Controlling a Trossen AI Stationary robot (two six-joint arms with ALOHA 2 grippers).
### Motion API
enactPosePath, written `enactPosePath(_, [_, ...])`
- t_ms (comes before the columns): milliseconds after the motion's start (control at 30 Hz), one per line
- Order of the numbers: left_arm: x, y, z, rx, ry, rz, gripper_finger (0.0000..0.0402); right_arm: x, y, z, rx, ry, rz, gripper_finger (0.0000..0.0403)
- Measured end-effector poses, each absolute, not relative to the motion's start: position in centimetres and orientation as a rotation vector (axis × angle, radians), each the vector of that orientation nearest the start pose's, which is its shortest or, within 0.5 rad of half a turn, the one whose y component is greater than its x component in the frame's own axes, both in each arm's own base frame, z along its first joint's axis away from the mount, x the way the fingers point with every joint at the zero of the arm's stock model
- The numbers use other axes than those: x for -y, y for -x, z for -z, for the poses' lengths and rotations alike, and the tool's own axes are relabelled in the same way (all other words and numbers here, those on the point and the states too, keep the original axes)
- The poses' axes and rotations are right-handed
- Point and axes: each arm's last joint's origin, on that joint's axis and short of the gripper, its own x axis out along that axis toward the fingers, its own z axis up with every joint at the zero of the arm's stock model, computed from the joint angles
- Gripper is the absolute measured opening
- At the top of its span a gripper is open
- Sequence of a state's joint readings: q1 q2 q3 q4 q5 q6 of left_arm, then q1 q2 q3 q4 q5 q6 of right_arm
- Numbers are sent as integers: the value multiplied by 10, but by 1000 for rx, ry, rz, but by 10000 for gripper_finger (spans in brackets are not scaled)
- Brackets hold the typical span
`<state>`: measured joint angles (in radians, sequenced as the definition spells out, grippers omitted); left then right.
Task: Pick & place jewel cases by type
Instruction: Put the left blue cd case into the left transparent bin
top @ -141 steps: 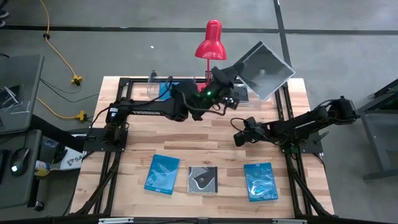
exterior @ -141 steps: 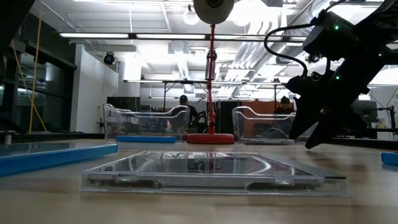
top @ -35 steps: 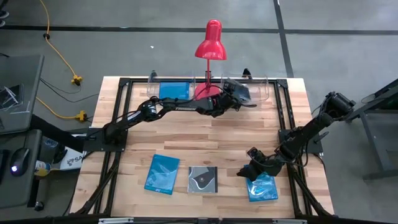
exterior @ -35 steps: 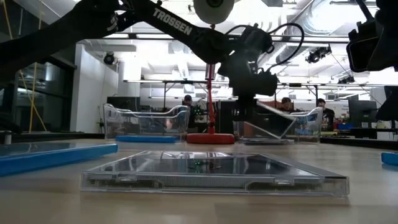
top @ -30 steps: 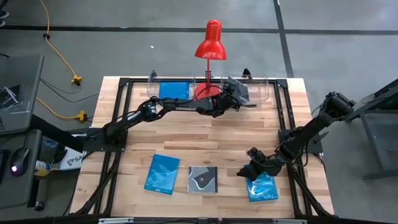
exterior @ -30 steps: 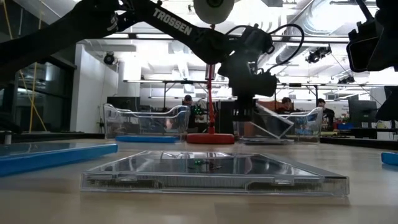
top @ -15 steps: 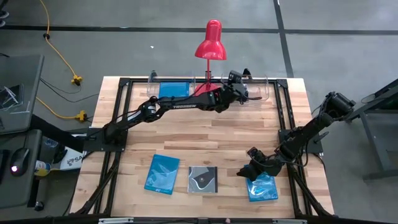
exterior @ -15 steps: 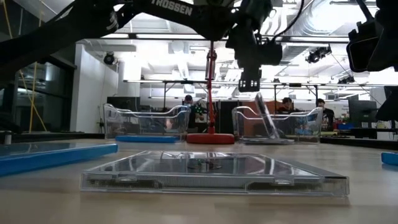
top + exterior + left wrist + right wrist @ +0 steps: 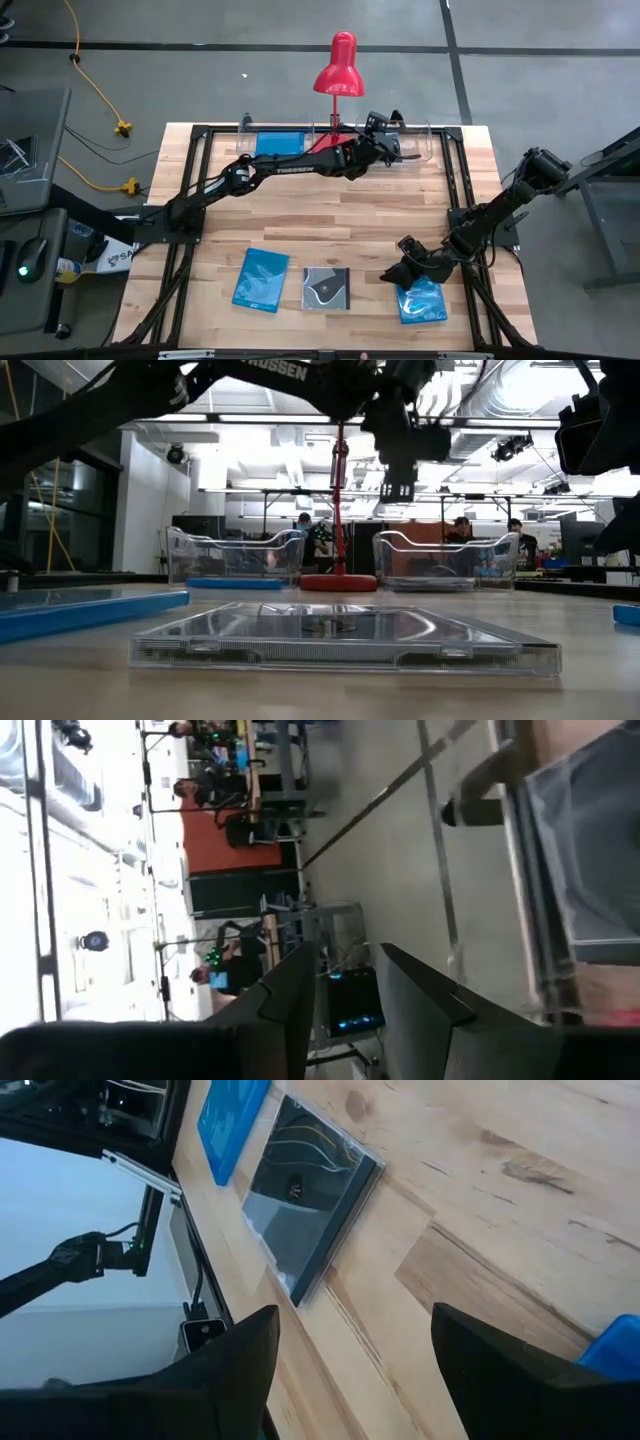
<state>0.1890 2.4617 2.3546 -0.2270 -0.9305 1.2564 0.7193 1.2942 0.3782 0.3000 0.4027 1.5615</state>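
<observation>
My left gripper (image 9: 390, 150) hangs open over the far right clear tray (image 9: 418, 148), with nothing between its fingers (image 9: 300, 1005). A dark grey jewel case (image 9: 590, 850) lies in that tray. A blue case (image 9: 278, 143) lies in the far left tray. Near the front edge lie a blue case (image 9: 260, 279), a dark case with a white swirl (image 9: 327, 288) and another blue case (image 9: 422, 301). My right gripper (image 9: 400, 274) stands part open just above the left edge of that last blue case (image 9: 615, 1345), touching nothing.
A red desk lamp (image 9: 338, 65) stands with its base between the two far trays. A black metal frame (image 9: 200, 135) runs along the table's edges. Bare wood (image 9: 330, 215) lies between the trays and the front row of cases.
My left gripper has come down over the far right tray. The dark case, which was held tilted in the gripper above the tray, stood steeper for a moment and has since dropped flat into the tray.
</observation>
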Motion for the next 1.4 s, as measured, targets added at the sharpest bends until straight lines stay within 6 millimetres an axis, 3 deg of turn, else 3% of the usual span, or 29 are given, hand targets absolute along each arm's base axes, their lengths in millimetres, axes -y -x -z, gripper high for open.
enactPosePath(300, [-108,-516,-340,-826,-1111,-770,106,-137,-175,-146,-597,-1147,162,247])
enactPosePath(467, [-80,-489,-378,-740,-994,-624,106,-137,-175,-146,-587,-1137,166,247])
enactPosePath(700, [-33,-453,-414,-685,-868,-456,106,-136,-175,-146,-586,-1099,157,247])
enactPosePath(900, [3,-421,-434,-708,-839,-382,105,-137,-175,-146,-598,-1082,141,247])
enactPosePath(1067, [26,-382,-455,-725,-752,-369,105,-138,-176,-148,-591,-1087,110,247])
enactPosePath(1400, [79,-315,-457,-895,-729,-383,105,-141,-183,-162,-452,-1179,34,247])
